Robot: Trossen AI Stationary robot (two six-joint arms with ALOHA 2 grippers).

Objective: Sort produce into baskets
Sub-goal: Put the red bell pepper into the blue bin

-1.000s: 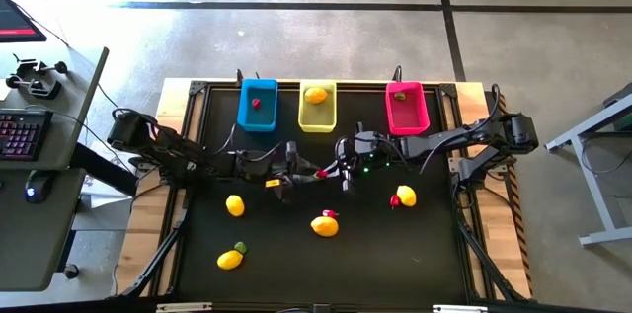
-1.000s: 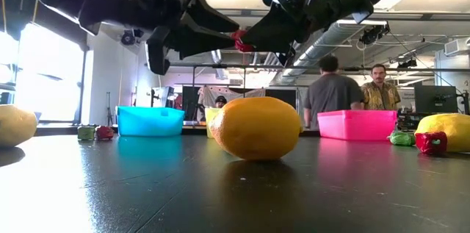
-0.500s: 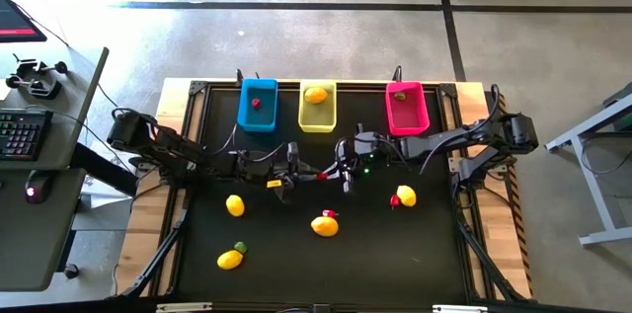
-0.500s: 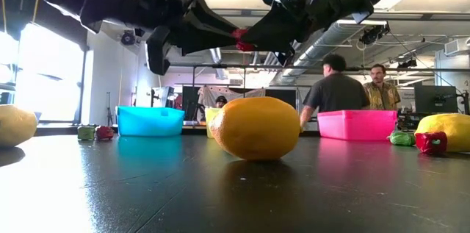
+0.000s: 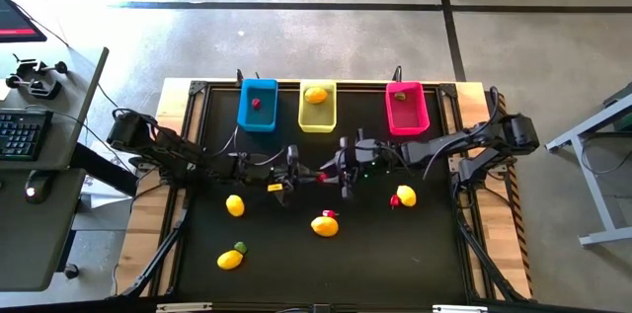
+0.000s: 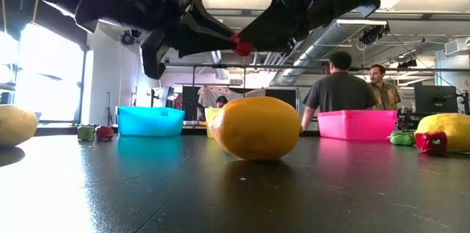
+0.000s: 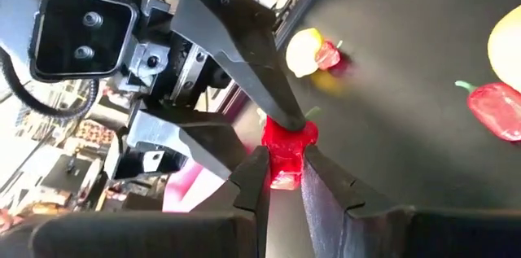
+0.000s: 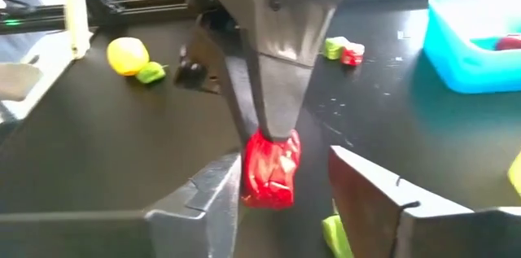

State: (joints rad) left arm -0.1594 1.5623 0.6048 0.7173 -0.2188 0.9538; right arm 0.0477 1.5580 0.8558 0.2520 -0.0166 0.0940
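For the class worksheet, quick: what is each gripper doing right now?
Left gripper: closed on the red piece, held above the table.
Right gripper: open around the same piece, not gripping it.

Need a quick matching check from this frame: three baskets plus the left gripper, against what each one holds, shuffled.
Column 1
1. blue basket
2. yellow basket
3. pink basket
4. left gripper

Column 2
A. lemon inside
B. green bit inside
C. red berry inside
D. jaws closed on a red piece above the table

Pairs: 1-C, 2-A, 3-B, 4-D
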